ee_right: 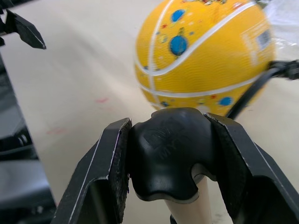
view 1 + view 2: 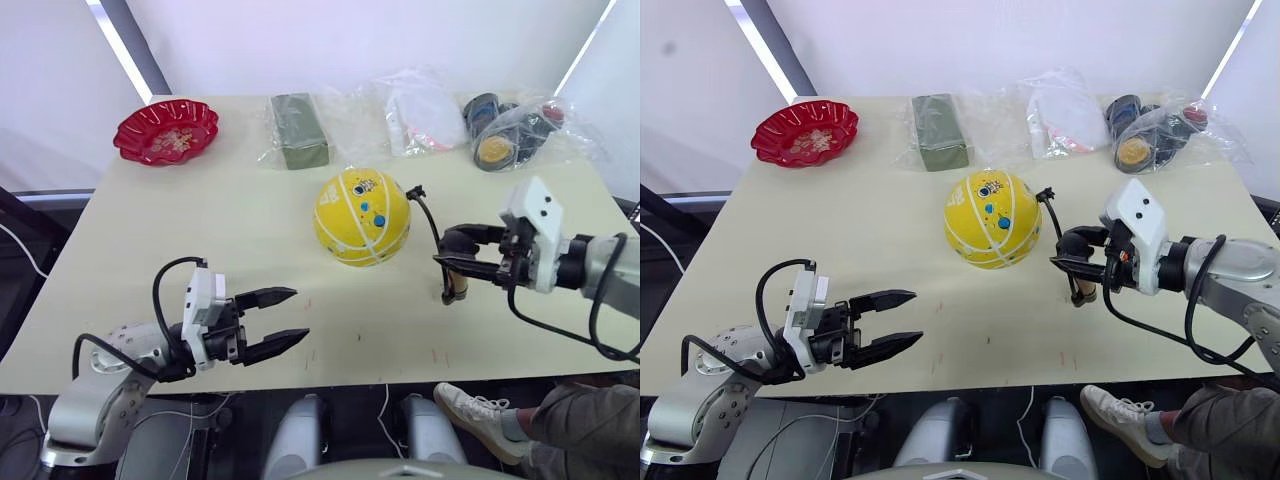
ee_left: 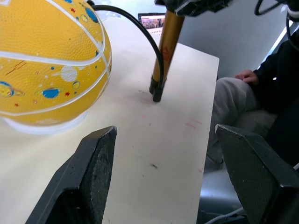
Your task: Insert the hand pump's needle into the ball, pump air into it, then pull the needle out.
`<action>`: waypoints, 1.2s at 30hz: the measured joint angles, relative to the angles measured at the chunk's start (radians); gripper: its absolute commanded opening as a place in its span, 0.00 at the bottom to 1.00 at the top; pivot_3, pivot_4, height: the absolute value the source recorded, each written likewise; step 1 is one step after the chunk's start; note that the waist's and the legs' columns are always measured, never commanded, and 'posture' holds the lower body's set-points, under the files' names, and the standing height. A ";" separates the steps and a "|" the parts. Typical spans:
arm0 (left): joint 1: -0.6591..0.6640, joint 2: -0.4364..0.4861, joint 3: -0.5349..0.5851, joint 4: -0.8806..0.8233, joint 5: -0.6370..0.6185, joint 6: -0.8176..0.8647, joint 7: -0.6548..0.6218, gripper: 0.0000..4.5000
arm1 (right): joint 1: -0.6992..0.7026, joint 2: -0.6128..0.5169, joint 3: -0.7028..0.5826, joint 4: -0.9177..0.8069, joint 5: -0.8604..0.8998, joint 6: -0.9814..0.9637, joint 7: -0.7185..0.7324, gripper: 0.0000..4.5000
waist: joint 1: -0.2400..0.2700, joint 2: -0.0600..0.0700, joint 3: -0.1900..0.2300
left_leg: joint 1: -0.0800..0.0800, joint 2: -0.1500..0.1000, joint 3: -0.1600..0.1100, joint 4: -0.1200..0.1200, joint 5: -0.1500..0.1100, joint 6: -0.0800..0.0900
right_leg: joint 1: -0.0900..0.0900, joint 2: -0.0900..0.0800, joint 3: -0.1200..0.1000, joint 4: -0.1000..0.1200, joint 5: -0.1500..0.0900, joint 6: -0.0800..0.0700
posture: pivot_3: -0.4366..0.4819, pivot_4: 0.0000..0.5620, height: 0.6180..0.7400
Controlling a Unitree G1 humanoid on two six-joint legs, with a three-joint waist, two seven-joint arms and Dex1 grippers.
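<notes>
We see ball (image 2: 361,216): yellow, white curved stripes, blue cartoon prints | hand pump (image 3: 167,39): gold-bronze cylinder, black hose and handle | bowl (image 2: 165,130): red, scalloped | table (image 2: 200,260): cream | wrapped block (image 2: 299,130): dark green | gripper fingers (image 2: 266,297): black

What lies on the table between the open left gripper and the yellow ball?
Nothing: in the left eye view, only bare cream tabletop separates the left gripper from the yellow astronaut-print ball. The gold-bronze hand pump, clamped by the right gripper, stands beyond the ball's other side.
</notes>
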 measured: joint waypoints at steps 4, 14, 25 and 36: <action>-0.002 -0.009 -0.008 0.001 -0.008 -0.018 0.005 0.80 | -0.027 -0.126 0.068 -0.034 -0.103 -0.036 0.077 0.43 | -0.001 0.000 0.003 | 0.000 0.000 0.001 0.001 -0.001 0.002 | 0.000 0.000 0.001 0.000 0.000 0.001 | 0.48 0.27 1.00; 0.005 -0.028 -0.020 0.002 -0.012 -0.046 0.023 0.80 | -0.116 -0.137 0.503 -0.031 -0.579 -0.286 0.221 0.43 | -0.007 -0.002 0.005 | 0.002 0.001 0.000 0.002 0.003 -0.004 | 0.000 0.003 0.001 0.002 0.002 0.004 | 0.48 0.27 1.00; 0.010 -0.028 -0.021 0.002 -0.010 -0.067 0.033 0.80 | -0.152 0.053 0.790 0.178 -0.946 -0.318 0.249 0.43 | -0.003 -0.003 0.004 | 0.003 0.001 -0.001 0.005 0.004 -0.006 | 0.003 0.004 0.001 0.003 0.003 0.003 | 0.48 0.27 1.00; 0.023 -0.026 -0.025 0.002 0.000 -0.071 0.047 0.80 | -0.142 0.258 0.814 0.253 -0.992 -0.329 0.296 0.43 | -0.008 -0.003 0.004 | 0.003 0.004 -0.002 0.005 0.006 -0.010 | 0.003 0.010 0.001 0.003 0.007 0.003 | 0.48 0.27 1.00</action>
